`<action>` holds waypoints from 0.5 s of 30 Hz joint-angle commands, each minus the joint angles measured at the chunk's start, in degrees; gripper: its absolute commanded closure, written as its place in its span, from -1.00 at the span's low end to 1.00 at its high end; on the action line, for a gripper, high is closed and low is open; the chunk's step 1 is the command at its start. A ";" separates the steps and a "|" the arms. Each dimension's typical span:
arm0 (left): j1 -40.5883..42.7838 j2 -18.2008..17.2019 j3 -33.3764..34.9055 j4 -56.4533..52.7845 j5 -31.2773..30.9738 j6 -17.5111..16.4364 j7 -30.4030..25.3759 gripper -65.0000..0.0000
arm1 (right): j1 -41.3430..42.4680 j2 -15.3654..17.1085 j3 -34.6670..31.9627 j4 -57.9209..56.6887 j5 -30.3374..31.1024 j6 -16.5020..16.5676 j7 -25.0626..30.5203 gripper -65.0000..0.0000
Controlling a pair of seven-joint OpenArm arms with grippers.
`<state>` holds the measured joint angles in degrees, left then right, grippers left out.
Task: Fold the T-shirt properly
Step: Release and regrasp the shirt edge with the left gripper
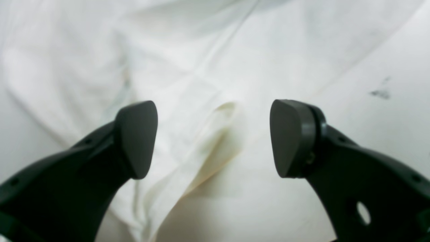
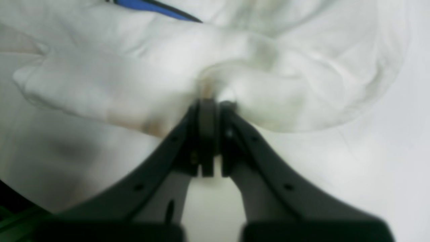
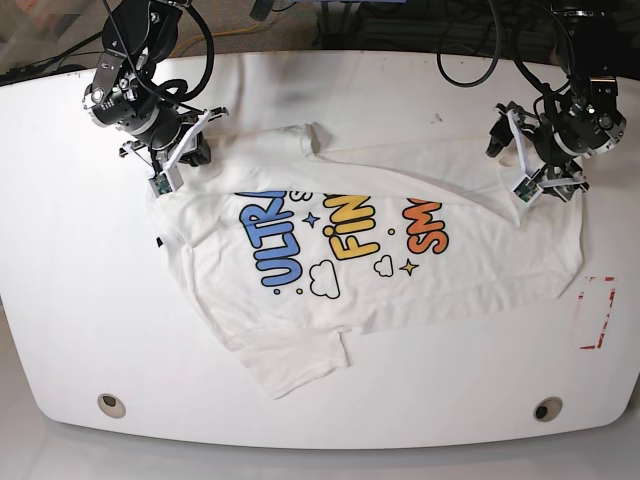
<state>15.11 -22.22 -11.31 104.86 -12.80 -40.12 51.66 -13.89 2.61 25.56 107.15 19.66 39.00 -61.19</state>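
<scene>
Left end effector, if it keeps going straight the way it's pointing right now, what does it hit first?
Most likely the T-shirt. The left end effector is open and aimed down at a raised fold of white fabric lying between its fingers. Nothing else shows in that line, though the blur leaves the gap unclear.

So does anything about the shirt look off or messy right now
Yes. The T-shirt lies print-up and crooked on the table, with wrinkles and a lower corner flap turned over. One edge is bunched in the shut right claw; the left claw is open above the cloth.
</scene>
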 commanded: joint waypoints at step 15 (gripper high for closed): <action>-5.49 0.46 1.51 -7.41 4.05 0.12 -0.45 -0.47 | 0.31 0.16 0.15 1.20 0.69 0.07 1.01 1.00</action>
<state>10.37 -21.02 -9.37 97.38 -8.60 -40.12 51.96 -13.93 2.39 25.56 107.20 19.70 39.00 -61.17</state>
